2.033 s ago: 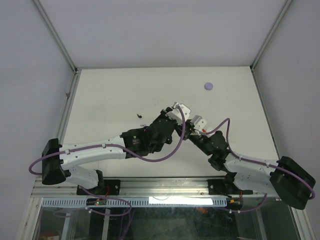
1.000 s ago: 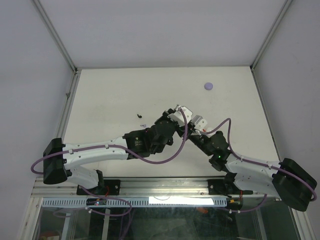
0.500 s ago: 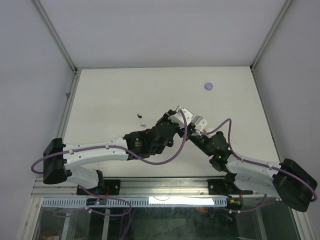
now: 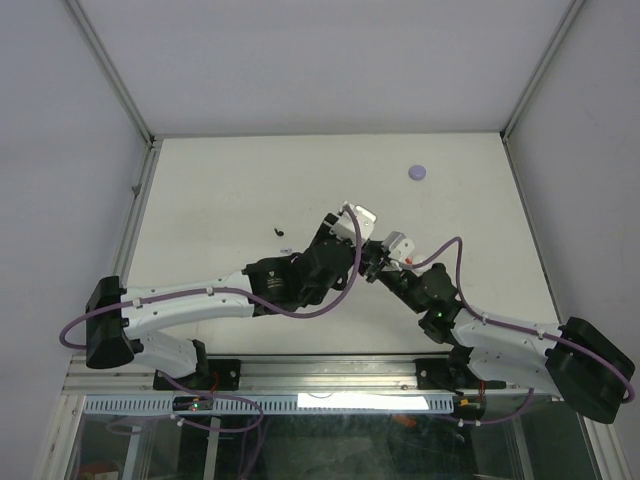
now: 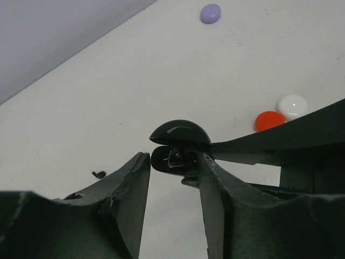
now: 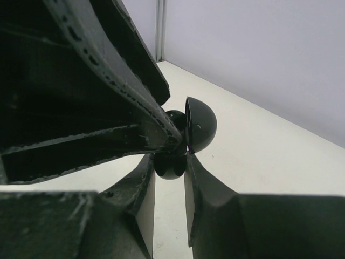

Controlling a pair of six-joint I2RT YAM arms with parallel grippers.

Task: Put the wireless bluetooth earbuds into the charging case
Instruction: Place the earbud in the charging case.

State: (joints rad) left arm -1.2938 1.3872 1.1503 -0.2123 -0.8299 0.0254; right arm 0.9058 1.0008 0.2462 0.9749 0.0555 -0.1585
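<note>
Above the table (image 4: 220, 190), the right pincer (image 6: 170, 166) clamps the black charging case (image 6: 200, 125)

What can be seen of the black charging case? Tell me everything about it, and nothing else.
The black charging case is a small round clamshell of glossy, hard-looking plastic. Its domed lid stands hinged open above the base. The right gripper clamps the base between its fingers. The left gripper frames the case with its jaws apart, one on either side. Something glints inside the base, too small to make out.
</note>
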